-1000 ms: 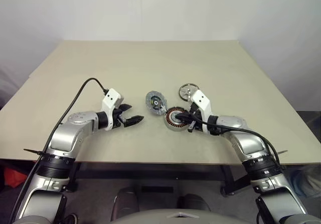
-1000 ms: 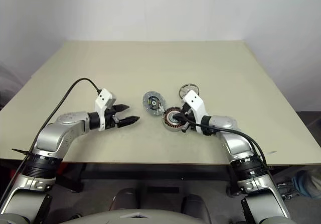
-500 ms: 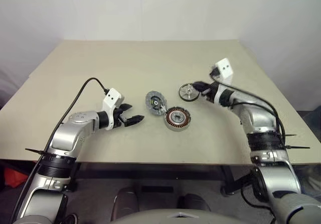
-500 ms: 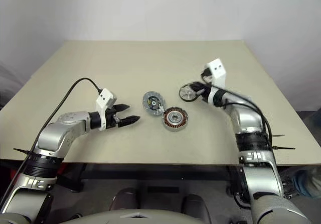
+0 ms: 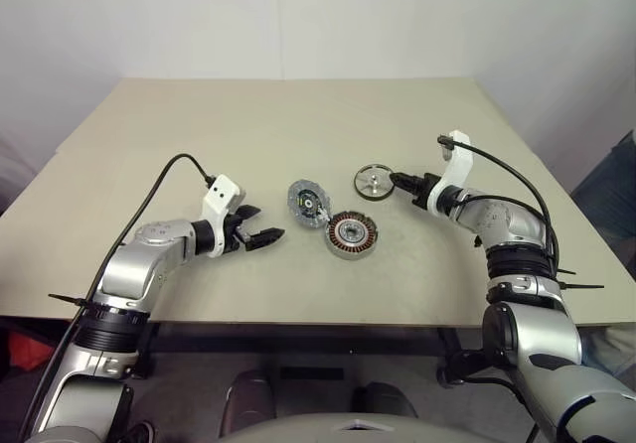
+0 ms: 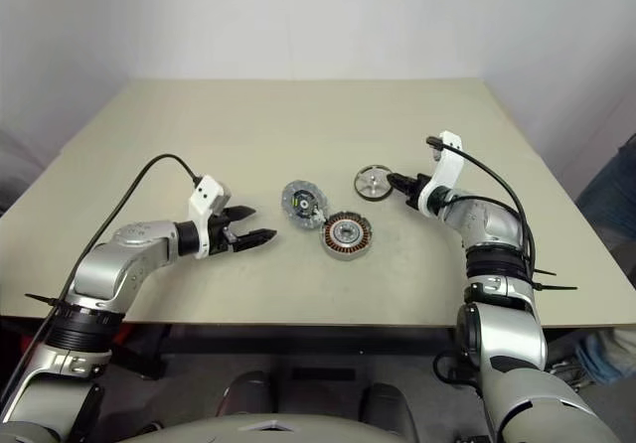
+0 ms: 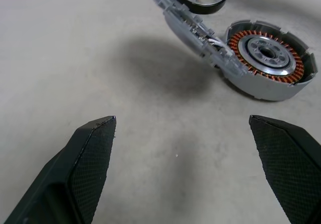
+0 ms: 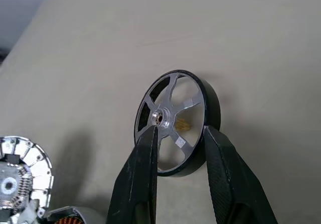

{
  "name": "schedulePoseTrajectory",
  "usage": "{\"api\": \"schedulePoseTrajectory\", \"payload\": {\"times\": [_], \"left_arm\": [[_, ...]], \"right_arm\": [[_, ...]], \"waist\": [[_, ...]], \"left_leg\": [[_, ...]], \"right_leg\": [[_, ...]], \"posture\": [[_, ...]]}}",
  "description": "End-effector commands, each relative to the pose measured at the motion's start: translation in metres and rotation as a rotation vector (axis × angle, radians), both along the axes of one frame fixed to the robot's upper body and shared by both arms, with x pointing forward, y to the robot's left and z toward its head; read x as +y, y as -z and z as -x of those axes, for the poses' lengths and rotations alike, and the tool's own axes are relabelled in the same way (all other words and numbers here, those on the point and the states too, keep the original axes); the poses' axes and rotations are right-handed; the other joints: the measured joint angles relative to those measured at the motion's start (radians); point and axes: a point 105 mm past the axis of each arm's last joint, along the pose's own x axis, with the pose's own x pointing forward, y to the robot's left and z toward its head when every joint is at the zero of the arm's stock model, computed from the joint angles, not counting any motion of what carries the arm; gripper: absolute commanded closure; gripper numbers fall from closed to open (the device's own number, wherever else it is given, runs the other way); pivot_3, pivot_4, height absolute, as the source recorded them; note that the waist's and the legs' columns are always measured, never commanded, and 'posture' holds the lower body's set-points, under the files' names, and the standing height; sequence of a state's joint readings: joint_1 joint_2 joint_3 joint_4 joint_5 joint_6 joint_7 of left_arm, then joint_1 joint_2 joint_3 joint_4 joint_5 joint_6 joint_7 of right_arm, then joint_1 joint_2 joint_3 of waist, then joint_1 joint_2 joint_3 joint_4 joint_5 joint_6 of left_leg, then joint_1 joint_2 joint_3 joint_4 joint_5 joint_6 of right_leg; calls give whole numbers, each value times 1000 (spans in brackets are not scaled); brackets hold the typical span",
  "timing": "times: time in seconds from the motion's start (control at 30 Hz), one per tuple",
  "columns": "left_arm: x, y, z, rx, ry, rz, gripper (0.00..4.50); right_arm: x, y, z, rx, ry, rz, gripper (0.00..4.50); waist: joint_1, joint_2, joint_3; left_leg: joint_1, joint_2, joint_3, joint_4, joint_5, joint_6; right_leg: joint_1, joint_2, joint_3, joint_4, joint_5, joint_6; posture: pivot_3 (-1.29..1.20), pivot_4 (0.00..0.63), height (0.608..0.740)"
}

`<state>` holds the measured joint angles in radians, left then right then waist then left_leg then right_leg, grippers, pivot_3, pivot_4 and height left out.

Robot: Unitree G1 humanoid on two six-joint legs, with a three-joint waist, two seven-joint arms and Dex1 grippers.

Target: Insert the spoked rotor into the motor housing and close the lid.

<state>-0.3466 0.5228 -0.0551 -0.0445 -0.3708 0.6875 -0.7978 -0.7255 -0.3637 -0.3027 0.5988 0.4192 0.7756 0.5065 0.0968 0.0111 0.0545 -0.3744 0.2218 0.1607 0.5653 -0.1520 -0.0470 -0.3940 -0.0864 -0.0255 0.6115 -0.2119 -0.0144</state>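
The spoked rotor lies flat on the table, right of centre. My right gripper is open at its right side, one fingertip over the hub and the other at the rim's outer edge. The motor housing, a dark ring with copper windings, sits closer to me than the rotor. The lid, with its pale segmented rim, rests tilted against the housing's left side. To the left of these parts my left gripper hovers open and empty, pointing toward them; the left wrist view shows the housing and lid beyond its fingers.
The tan table has wide bare room behind and to both sides of the parts. Its front edge runs just below my arms. Something blue stands beyond the table's right edge.
My right arm swung from the motor housing out and rightward to the spoked rotor, rolling its wrist, and its gripper went from shut to open. The left arm stayed put.
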Motion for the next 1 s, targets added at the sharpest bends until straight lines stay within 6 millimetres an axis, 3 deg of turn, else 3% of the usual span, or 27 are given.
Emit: {"api": "schedulePoseTrajectory", "payload": {"times": [0.03, 0.27, 0.5, 1.0], "left_arm": [[0, -12, -1, -52, 10, -6, 0], [0, -13, 0, -60, 19, -26, 0], [0, -16, 0, -76, 26, -53, 0], [-1, -15, 0, -82, 28, -67, 0]], "right_arm": [[2, -15, -3, -35, 7, -35, 2896], [4, 8, 2, 31, 34, -49, 2896], [10, 18, 5, 61, 42, -88, 2896], [17, -5, -7, 28, 118, -270, 2896]], "waist": [[0, 0, 0], [0, 0, 0], [0, 0, 0], [-1, 0, 0]], "left_leg": [[0, 0, 0, 0, 0, 0], [0, 0, 0, 0, 0, 0], [0, 0, 0, 0, 0, -1], [-1, 0, 1, 0, 1, -1]], "right_leg": [[0, 0, 0, 0, 0, 0], [-1, 0, 0, 1, 0, 0], [-1, 0, 0, 1, 0, 0], [-3, 0, 0, 2, 0, 0]], "posture": [[0, 0, 740], [0, 0, 740], [0, 0, 740], [0, 0, 740]]}}
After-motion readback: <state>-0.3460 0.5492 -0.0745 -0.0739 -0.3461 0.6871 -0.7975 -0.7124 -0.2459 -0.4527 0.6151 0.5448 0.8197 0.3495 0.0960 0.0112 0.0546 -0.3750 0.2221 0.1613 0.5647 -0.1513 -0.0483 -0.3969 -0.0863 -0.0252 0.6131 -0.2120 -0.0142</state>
